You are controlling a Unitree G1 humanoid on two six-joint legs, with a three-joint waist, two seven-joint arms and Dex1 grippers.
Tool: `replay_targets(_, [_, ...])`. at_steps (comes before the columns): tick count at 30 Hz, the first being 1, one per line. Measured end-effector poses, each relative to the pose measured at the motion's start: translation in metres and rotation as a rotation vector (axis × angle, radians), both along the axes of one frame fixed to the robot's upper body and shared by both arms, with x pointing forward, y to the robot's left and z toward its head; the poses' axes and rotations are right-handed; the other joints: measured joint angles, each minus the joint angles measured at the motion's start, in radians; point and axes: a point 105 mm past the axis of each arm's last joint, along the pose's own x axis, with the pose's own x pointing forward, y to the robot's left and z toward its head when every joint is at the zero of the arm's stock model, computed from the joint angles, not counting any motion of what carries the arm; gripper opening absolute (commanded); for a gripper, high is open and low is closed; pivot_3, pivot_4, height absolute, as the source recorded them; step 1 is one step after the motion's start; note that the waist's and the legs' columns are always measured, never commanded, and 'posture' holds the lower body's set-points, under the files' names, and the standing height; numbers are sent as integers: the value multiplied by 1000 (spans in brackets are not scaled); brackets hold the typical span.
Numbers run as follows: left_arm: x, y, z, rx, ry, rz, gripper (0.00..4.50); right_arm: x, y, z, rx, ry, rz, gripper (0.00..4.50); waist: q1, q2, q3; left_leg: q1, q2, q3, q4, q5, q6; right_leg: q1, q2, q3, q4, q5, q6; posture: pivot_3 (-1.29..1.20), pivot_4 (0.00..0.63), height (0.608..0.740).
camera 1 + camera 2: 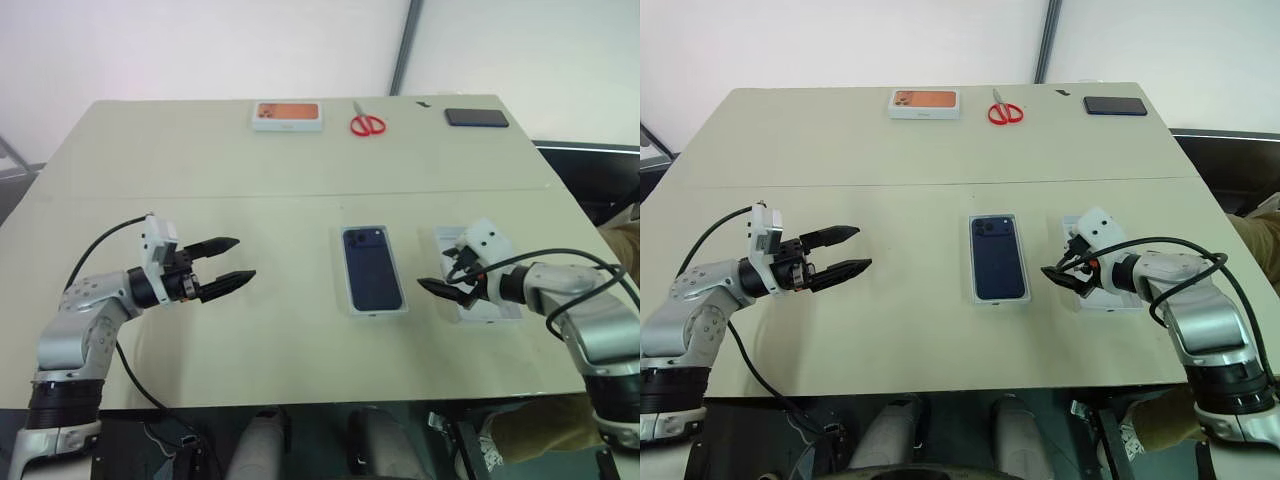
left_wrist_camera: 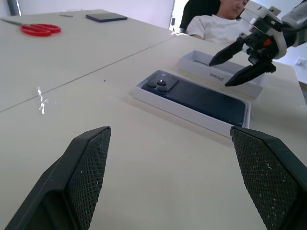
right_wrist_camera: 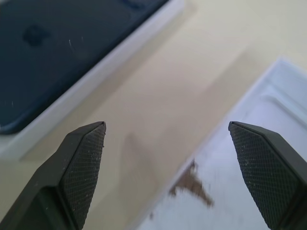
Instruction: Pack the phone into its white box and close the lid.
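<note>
The phone point(image 1: 373, 268) lies back-up inside the white box point(image 1: 349, 290) at the centre of the table point(image 1: 250, 180), its camera cluster at the far end. Just to the right lies the lid point(image 1: 485, 305), open side up, partly covered by the right gripper point(image 1: 443, 290).

The head views take in the whole table: along the top edge sit a white box with an orange top point(image 1: 287, 115), red scissors point(image 1: 367, 123) and a black slab point(image 1: 476, 117). The left wrist view adds a side-on look at the phone's two raised lenses and grey lettering on the lid's wall, too small to read; a seated person point(image 2: 218, 26) shows at its top edge.

The left gripper point(image 1: 232, 265) hovers at the left of the frame, well apart from the box, jaws spread wide and empty. The right gripper's jaws are likewise wide open, holding nothing, hanging over the strip of table between box and lid. In the right wrist view the phone and lid are cut off by the frame edges, and a brownish mark on the lid's pale inner face is hard to make out.
</note>
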Motion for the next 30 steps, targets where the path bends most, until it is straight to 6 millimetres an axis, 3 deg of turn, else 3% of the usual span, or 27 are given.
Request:
replay_targets(5, [-5, -4, -1, 4, -4, -50, 4178, -10, -9, -1, 46, 93, -188, 4283, -1, 0, 0, 0, 1, 1, 0, 0, 0, 0, 1, 0, 0, 0, 0, 0, 150, 740])
replay_targets(13, [-9, -9, -5, 20, -5, -102, 4178, -7, -1, 4, 106, 150, -336, 4283, -2, 1, 0, 0, 3, 2, 0, -1, 1, -1, 2, 0, 0, 1, 2, 0, 150, 740])
replay_targets(30, [-27, -17, -16, 40, 24, -169, 4178, -6, 15, -2, 106, 206, -348, 4283, -4, 1, 1, 0, 3, 3, 0, -1, 2, -1, 3, 1, 0, 1, 2, 0, 150, 740])
